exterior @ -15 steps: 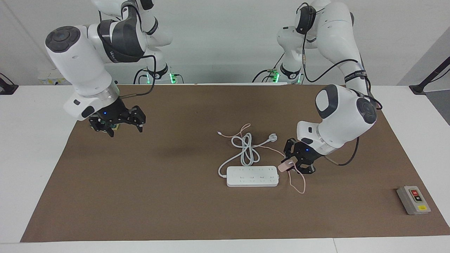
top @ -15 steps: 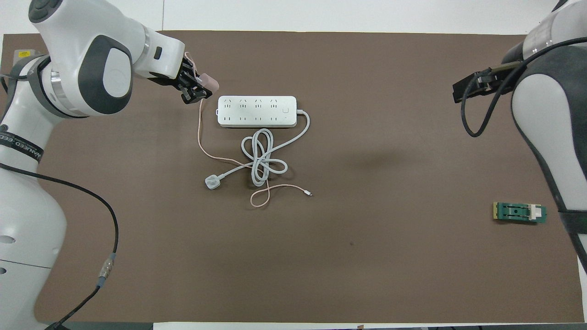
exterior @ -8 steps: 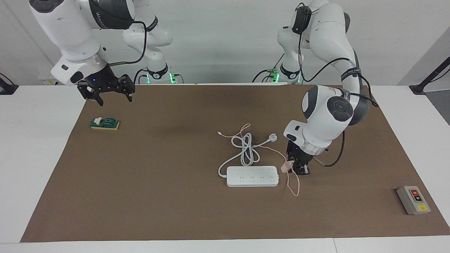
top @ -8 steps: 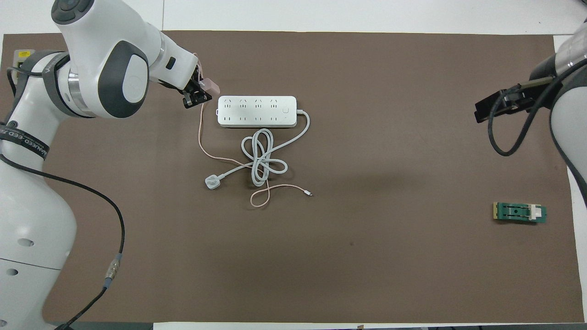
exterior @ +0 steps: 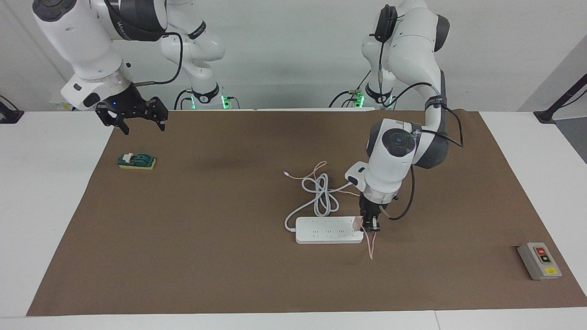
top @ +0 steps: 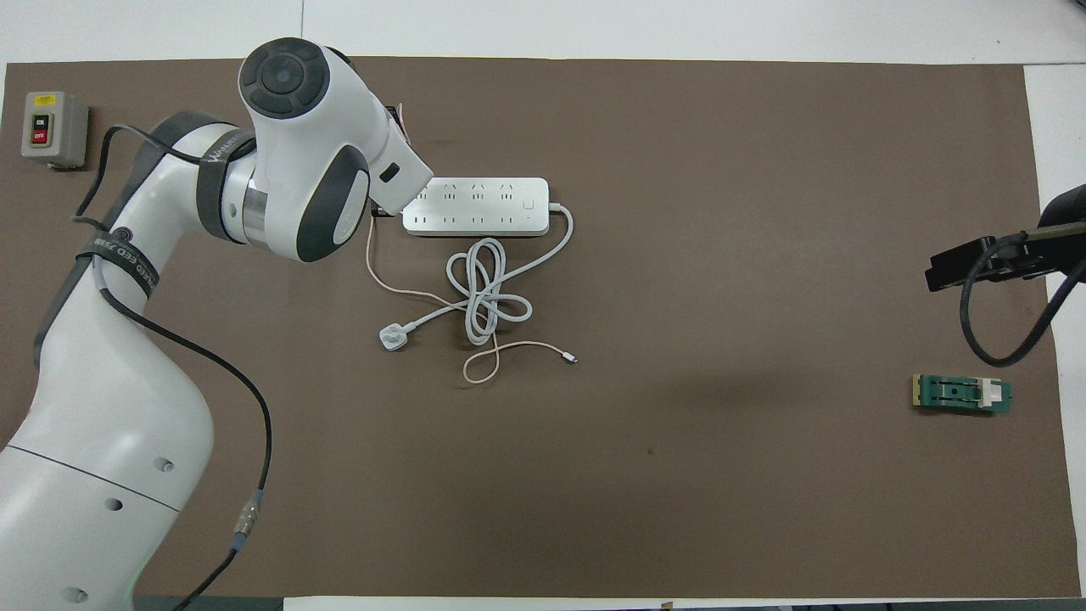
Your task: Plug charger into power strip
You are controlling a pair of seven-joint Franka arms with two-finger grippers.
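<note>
Across the brown table mat, the left gripper (exterior: 369, 224), clamped on the small pale-pink cube-like charger (exterior: 358, 222), has swung from beside to over the long white power strip's (exterior: 328, 230) end, nearly ready for insertion, while the open right gripper (exterior: 131, 118) waits.

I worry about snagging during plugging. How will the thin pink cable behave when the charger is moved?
The thin pink cable is probably very floppy: it lies in loose curves and crosses the white cord. It likely drags lightly after the charger, held by the left end effector at the power strip, and might catch there.
</note>
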